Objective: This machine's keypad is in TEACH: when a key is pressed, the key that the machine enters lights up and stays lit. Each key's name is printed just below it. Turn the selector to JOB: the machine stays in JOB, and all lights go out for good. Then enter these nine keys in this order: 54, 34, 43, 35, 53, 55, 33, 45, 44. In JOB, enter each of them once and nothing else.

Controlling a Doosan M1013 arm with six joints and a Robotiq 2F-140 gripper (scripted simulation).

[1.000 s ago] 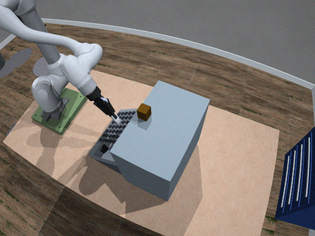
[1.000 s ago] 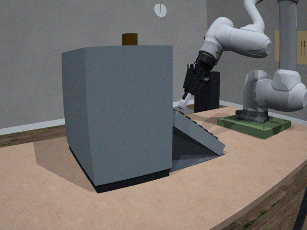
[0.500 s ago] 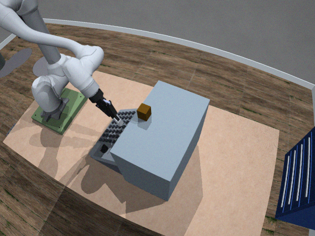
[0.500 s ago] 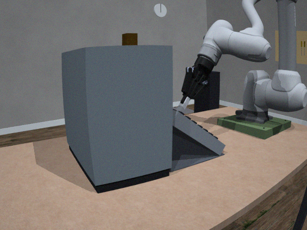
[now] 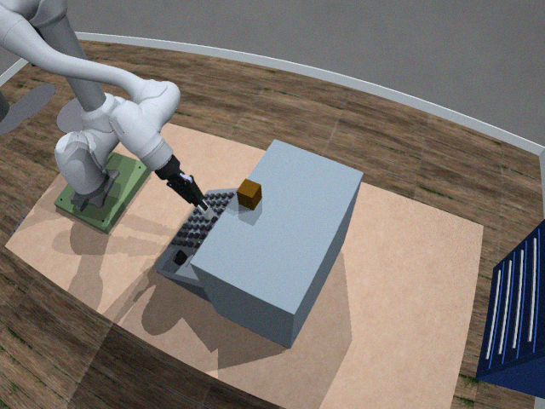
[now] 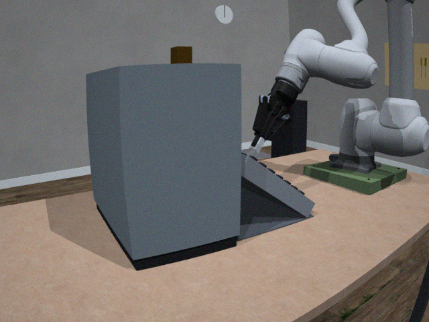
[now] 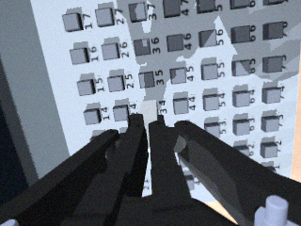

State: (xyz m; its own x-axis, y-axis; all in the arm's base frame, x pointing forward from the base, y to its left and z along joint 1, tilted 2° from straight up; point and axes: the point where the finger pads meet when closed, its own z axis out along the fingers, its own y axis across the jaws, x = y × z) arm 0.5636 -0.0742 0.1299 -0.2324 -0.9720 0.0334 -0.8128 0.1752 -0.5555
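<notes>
Three views, each with its own piece. Top: keypad (image 5: 159, 267) (image 6: 277, 192) (image 7: 56, 101) sits against the side of the big blue-grey cabinet (image 5: 281, 211) (image 6: 179, 155), sloping, key rows and the dark selector knob (image 5: 180, 257) both visible. Exterior: the cabinet hides most of the keypad; I get only its wedge profile and key edges, plus the cabinet's dark plinth (image 6: 187, 257), which top doesn't show. Orange-brown block (image 5: 249, 193) (image 6: 181, 55) is on the cabinet top in both. Wrist: only view with readable key names; no selector in it. Gripper (image 5: 203, 206) (image 6: 259, 138) (image 7: 150, 112) is closed, pale tip piece (image 6: 256, 148) (image 7: 149, 111) extending past the fingers, over the column between keys 24 (image 7: 121, 113) and 44 (image 7: 181, 105), by the printed 34. Can't tell whether it touches a key. Green base plate (image 5: 107, 227) (image 6: 370, 188) under the arm shows in top and exterior, not wrist.
</notes>
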